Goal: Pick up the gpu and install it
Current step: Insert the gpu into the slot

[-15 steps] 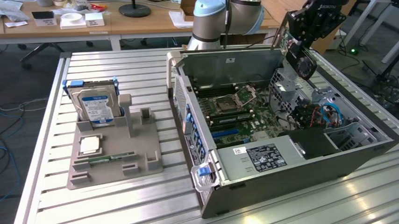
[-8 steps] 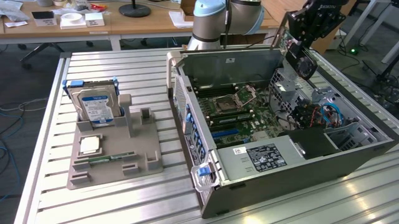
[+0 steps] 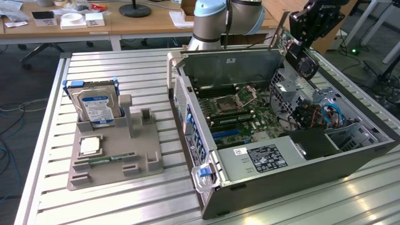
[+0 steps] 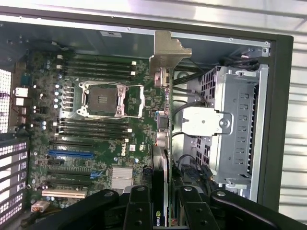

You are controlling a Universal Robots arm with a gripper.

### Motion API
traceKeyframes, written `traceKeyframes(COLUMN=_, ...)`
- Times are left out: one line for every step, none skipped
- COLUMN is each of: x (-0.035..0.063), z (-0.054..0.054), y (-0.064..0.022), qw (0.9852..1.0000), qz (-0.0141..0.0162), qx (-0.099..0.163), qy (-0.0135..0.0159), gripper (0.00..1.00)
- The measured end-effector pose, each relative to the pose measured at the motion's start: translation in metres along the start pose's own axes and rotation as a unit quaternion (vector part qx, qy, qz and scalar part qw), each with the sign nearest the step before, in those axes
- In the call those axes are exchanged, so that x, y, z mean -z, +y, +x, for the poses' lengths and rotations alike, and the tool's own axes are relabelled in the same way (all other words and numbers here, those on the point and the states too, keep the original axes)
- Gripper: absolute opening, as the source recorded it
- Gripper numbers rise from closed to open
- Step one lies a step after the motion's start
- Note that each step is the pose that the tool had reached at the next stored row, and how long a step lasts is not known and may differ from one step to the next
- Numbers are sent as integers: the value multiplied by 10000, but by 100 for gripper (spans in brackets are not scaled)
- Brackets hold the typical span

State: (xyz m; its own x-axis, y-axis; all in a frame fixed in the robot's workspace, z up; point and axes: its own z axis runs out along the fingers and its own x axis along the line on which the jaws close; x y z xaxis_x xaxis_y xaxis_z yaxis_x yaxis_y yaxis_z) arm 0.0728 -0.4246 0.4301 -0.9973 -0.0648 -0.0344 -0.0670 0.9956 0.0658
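Progress of the installation, read from the near side of the exterior view to the far side. Nearest stands the open computer case [image 3: 269, 190] on the slatted table [image 3: 112, 70], its power supply [image 3: 262, 159] against the near wall. To the exterior view's left lies the grey parts fixture [image 3: 147, 164], which carries the hard drive [image 3: 97, 108] upright at its far end and the memory stick [image 3: 107, 159] lying low nearer the front; the upright posts beside the drive hold nothing. Deeper inside the case, the motherboard [image 4: 96, 134] lies exposed, and its expansion slots, among them the blue slot [image 4: 71, 154], are unoccupied. At the far right rim of the case the gripper [image 3: 299, 41] has its fingers pressed against both faces of the gpu [image 3: 305, 61], pinching it; the card hangs on edge, tilted, above the drive cage [image 4: 235, 129] (the wrist view sees it edge-on, with its pale bracket [image 4: 169, 50] pointing toward the case's far wall). The card is clear of the board and touches no slot. Judged from this, the pick-up is done and the card has been carried over the case; lining it up with a slot and seating it are yet undone.
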Motion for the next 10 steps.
traceKeyframes(x=0, z=3, y=0, qw=10000, qz=-2, qx=35, qy=2, gripper=26)
traceKeyframes(x=0, z=5, y=0, qw=10000, qz=-3, qx=71, qy=4, gripper=26)
traceKeyframes(x=0, z=8, y=0, qw=9999, qz=-4, qx=108, qy=7, gripper=26)
traceKeyframes(x=0, z=11, y=0, qw=9999, qz=-5, qx=145, qy=10, gripper=26)
traceKeyframes(x=0, z=13, y=0, qw=9998, qz=-6, qx=186, qy=12, gripper=26)
traceKeyframes(x=-1, z=16, y=1, qw=9998, qz=-7, qx=223, qy=15, gripper=26)
traceKeyframes(x=-1, z=17, y=1, qw=9997, qz=-8, qx=262, qy=17, gripper=26)
traceKeyframes(x=-2, z=18, y=1, qw=9995, qz=-9, qx=305, qy=20, gripper=26)
traceKeyframes(x=-2, z=19, y=1, qw=9994, qz=-10, qx=354, qy=23, gripper=26)
traceKeyframes(x=-3, z=20, y=1, qw=9992, qz=-11, qx=407, qy=27, gripper=26)
